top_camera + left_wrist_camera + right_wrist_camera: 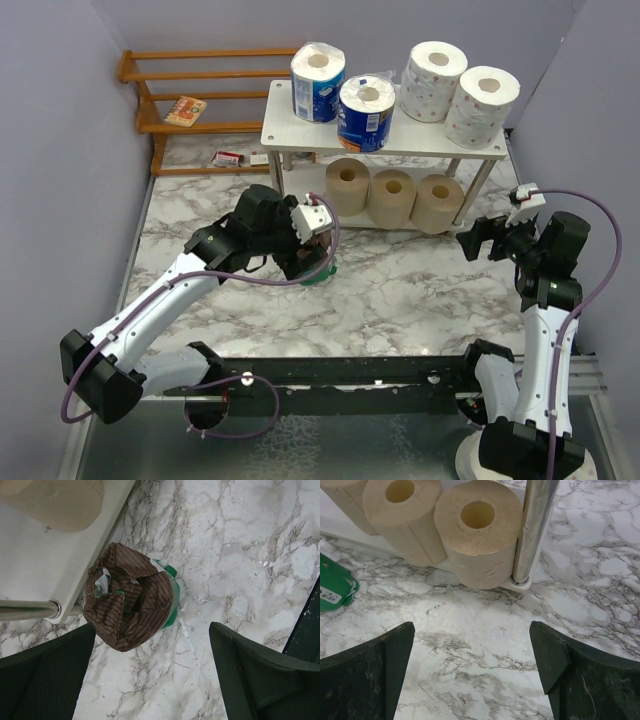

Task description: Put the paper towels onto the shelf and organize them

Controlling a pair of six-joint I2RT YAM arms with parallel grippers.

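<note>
- the shelf [385, 140] stands at the far side of the marble counter [400, 300], with seven rolls on it.
- top tier: two blue-wrapped rolls [318, 82] on the left half and two white rolls [433, 80] with faint pink dots on the right half, all upright.
- lower tier: three tan rolls [392, 197] in a row, cores facing up, each just beside the next. in the right wrist view the rightmost one sits against the front right metal leg [532, 530].
- the open green bag [132, 597] with a brown inside is not on the shelf. it stands on the counter just beside the front left corner of the lower tier, near that corner's leg. it is crumpled at the top.
- the left fingers [310, 262] are spread wide and hang over the green bag. in the left wrist view the bag lies between them, nearer one finger, and nothing is clamped.
- the right fingers [482, 240] are wide apart and empty, well above the counter, pointing at the right end of the lower tier.
- an orange rack [200, 75] stands at the far left corner with a small packet [186, 110] on it.
</note>
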